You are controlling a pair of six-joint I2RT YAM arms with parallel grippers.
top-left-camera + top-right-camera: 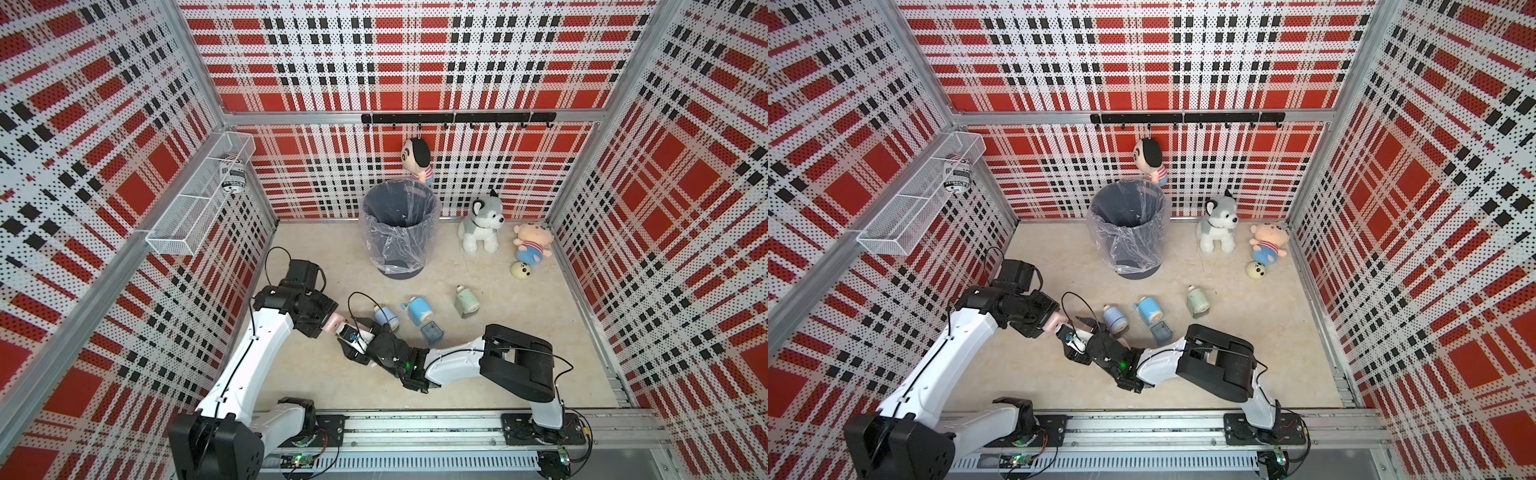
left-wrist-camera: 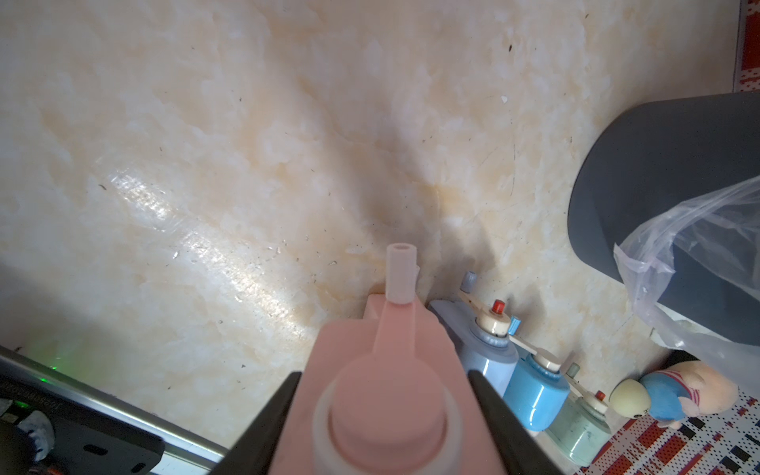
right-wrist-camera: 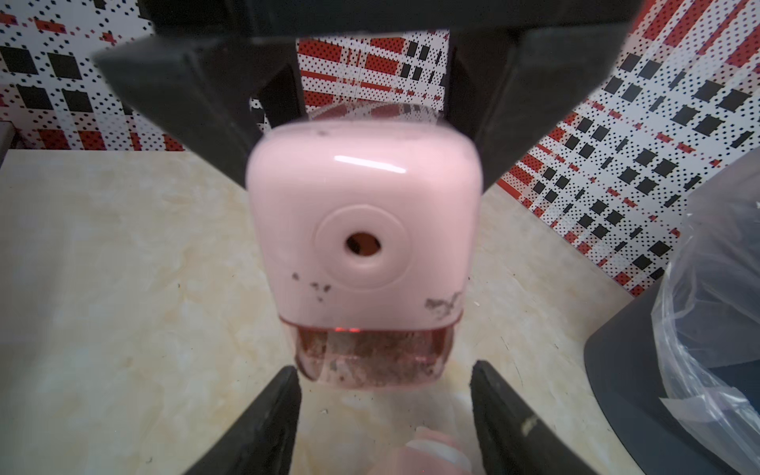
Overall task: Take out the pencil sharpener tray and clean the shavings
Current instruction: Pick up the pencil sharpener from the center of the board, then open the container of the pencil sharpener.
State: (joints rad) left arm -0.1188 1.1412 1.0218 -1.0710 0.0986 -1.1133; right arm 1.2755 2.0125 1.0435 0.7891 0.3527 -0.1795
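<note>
Over the surface (image 1: 457,274), left of centre: pink pencil sharpener (image 3: 364,230) gripped by the left claw (image 2: 384,375).
Its clear shavings tray (image 3: 370,357) sits inserted at the base; the right claw (image 3: 383,367) stands widely parted, one finger each side of it, gripping nothing. A lined bin (image 1: 390,241) stands farther back.

The left arm (image 1: 249,357) and right arm (image 1: 455,361) are wearing smooth white shells between blocky black joint housings. Thin black cables (image 1: 277,248) are looping off them. A green light (image 1: 408,365) is glowing on the right wrist, and black tapered fingers (image 3: 263,427) are tipping it.
</note>
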